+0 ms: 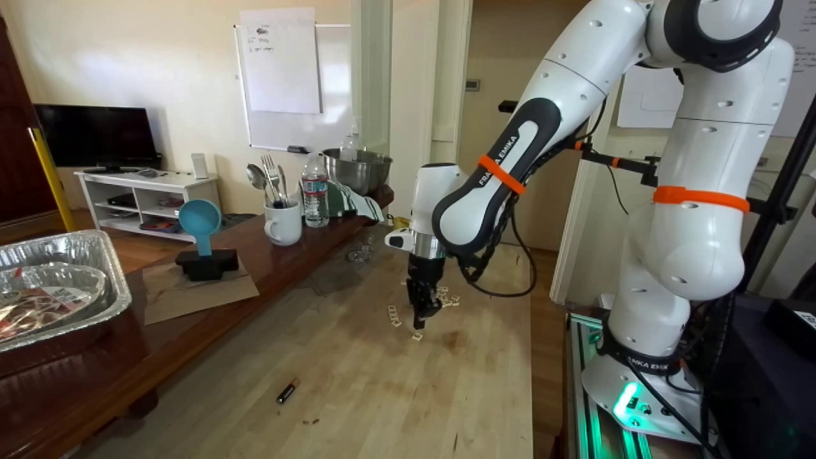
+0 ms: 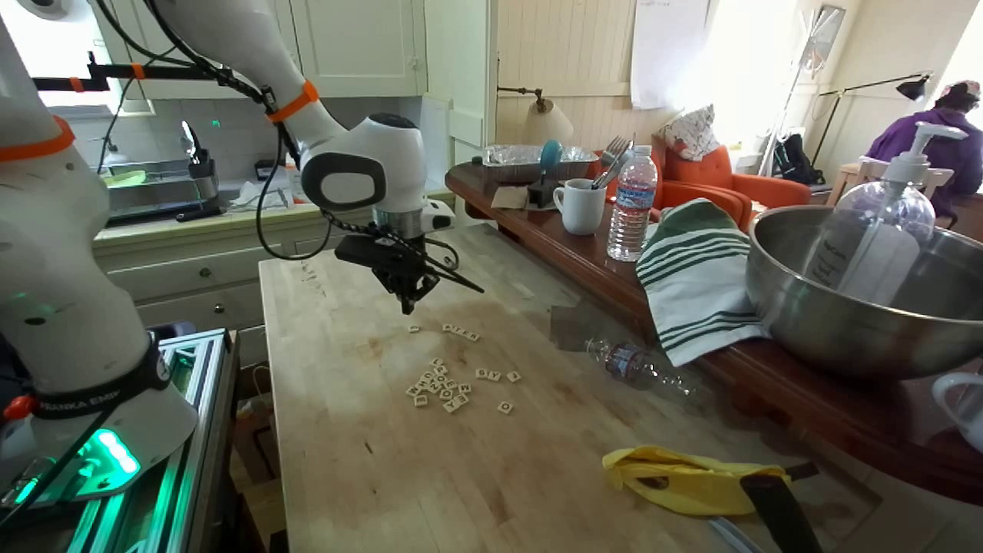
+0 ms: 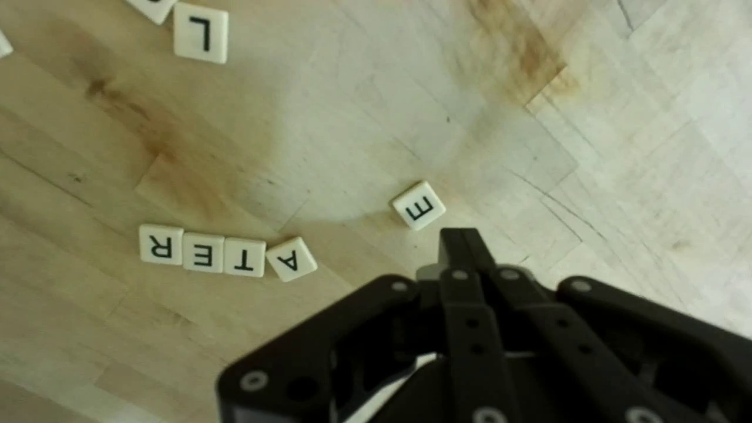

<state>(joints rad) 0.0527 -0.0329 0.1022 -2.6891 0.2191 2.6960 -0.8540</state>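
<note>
Four tiles (image 3: 236, 252) are roughly lined up; the lone E tile (image 3: 419, 205) is left apart. The end effector (image 3: 462, 232) is closed, empty.

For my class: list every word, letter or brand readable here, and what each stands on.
"FRA ... EMIKA": robot arm, crossed by an orange band
"ANKA EMIK": black collar low on the arm
"ATER": row of four tiles, upside down in the wrist view
"E": lone tile nearest the claw
"L": another tile
Too small or blurred: standing bottle, lying bottle, soap dispenser, most clustered tiles, whiteboard paper, label in the foil tray.
</note>
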